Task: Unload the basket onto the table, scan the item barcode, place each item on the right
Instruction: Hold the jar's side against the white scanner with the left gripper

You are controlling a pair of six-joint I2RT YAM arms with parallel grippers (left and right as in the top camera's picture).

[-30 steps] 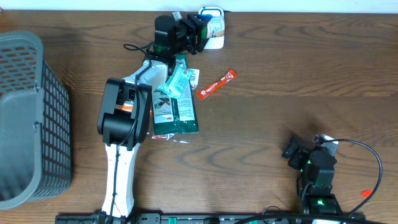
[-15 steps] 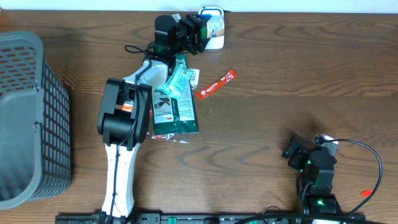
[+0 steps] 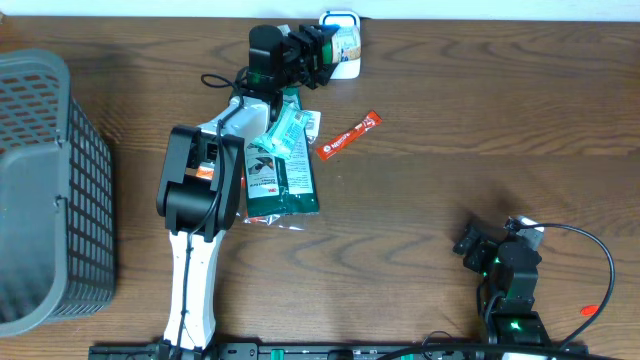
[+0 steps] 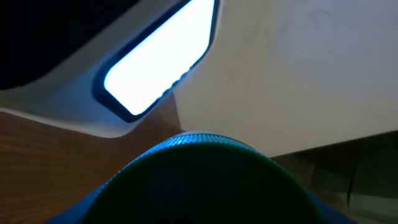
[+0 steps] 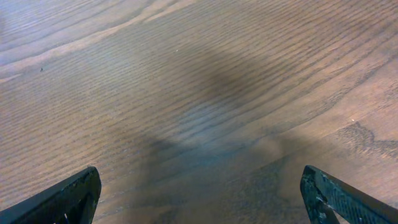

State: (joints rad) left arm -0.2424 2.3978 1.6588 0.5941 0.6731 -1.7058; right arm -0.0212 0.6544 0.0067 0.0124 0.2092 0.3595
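Observation:
My left gripper (image 3: 320, 50) is stretched to the table's far edge, shut on a round item (image 3: 346, 45) with a green and white label. Seen from the left wrist, that item (image 4: 199, 180) is a dark dome with a ribbed blue rim that fills the bottom and hides my fingers. Just behind it stands the white scanner (image 3: 338, 17); its bright window (image 4: 155, 59) glows with a blue edge. My right gripper (image 3: 474, 244) rests low at the near right, open over bare wood (image 5: 205, 199), with nothing between its fingertips (image 5: 68, 199).
A grey mesh basket (image 3: 50, 180) stands at the left edge. Green packets (image 3: 282, 178) and a teal pouch (image 3: 286, 128) lie beside the left arm, with a red sachet (image 3: 350, 133) to their right. A cable (image 3: 600, 260) loops beside the right arm.

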